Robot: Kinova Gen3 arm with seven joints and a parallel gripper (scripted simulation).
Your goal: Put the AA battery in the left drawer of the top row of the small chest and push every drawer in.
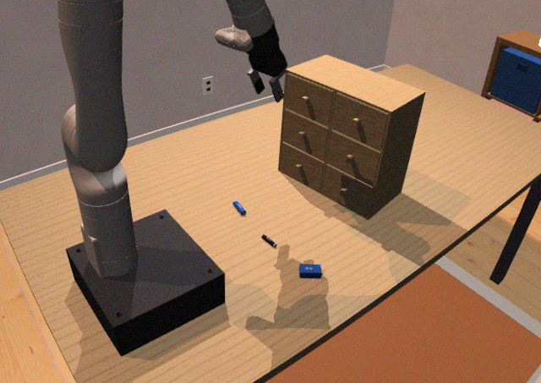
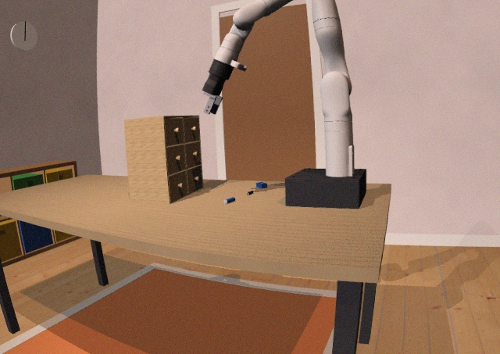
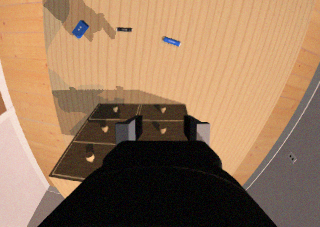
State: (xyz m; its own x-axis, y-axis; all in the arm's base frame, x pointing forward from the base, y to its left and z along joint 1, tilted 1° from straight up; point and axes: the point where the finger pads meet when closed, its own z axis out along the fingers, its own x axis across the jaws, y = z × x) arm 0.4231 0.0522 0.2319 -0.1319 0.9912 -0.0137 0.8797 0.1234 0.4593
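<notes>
The small wooden chest (image 1: 395, 134) (image 2: 145, 156) (image 3: 100, 142) stands on the table (image 1: 183, 161) with all six drawers looking pushed in. Its top-row left drawer (image 1: 307, 99) (image 2: 176, 130) is shut. A blue cylindrical battery (image 1: 238, 207) (image 2: 229, 200) (image 3: 171, 41) lies on the table in front of the chest. A thinner black battery (image 1: 269, 241) (image 2: 250, 192) (image 3: 124, 29) lies nearer the table's edge. My gripper (image 1: 267, 90) (image 2: 212, 108) (image 3: 163, 124) is open and empty. It hangs in the air just in front of the chest's top left corner, tilted towards the fronts.
A small blue block (image 1: 310, 270) (image 2: 261, 184) (image 3: 80, 29) lies near the table's front edge. The arm's black base (image 1: 166, 256) (image 2: 325, 188) stands left of the batteries. A shelf with coloured bins (image 1: 517, 77) (image 2: 36, 177) stands beyond the table.
</notes>
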